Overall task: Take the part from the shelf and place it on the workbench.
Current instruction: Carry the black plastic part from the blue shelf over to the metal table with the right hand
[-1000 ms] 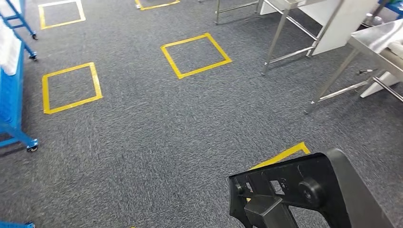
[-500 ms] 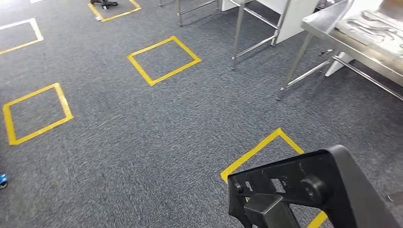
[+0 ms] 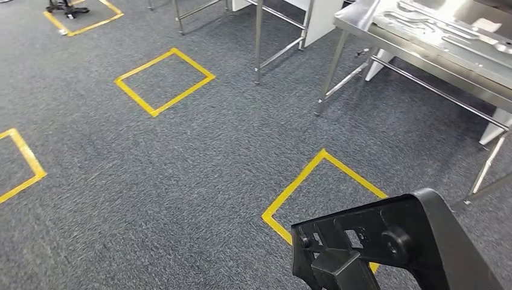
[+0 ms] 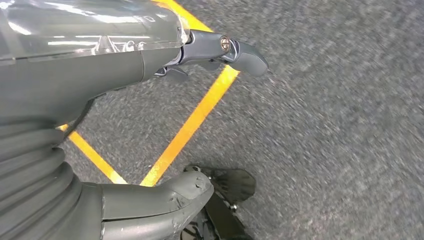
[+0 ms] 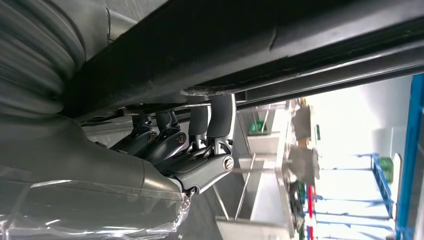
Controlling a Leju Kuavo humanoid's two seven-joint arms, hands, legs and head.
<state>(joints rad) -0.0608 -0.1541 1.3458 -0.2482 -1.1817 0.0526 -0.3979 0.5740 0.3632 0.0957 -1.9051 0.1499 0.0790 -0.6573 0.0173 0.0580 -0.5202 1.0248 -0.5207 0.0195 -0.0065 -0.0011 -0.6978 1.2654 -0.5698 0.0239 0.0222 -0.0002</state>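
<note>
A large black plastic part [image 3: 416, 241] with cut-outs and a round knob fills the lower right of the head view, carried above the carpet. In the right wrist view my right hand [image 5: 190, 145] holds this part [image 5: 250, 45], with its dark fingers [image 5: 220, 117] hooked up against its edge. My left hand [image 4: 75, 75] hangs over the floor holding nothing, its fingers [image 4: 240, 52] and thumb [image 4: 165, 197] apart. The steel workbench [image 3: 422, 57] stands at the upper right, with pressed metal parts [image 3: 435, 24] lying on it.
Grey carpet carries yellow tape squares [image 3: 163, 81], one [image 3: 320, 193] lying just in front of the workbench. The legs of another steel table [image 3: 259, 36] stand at the top centre. The workbench's legs [image 3: 329, 69] and low rail reach to the floor.
The camera has turned and moved: the whole floor slid left and the workbench came nearer, into the upper right. The blue racks left the picture. The black part kept its place in view.
</note>
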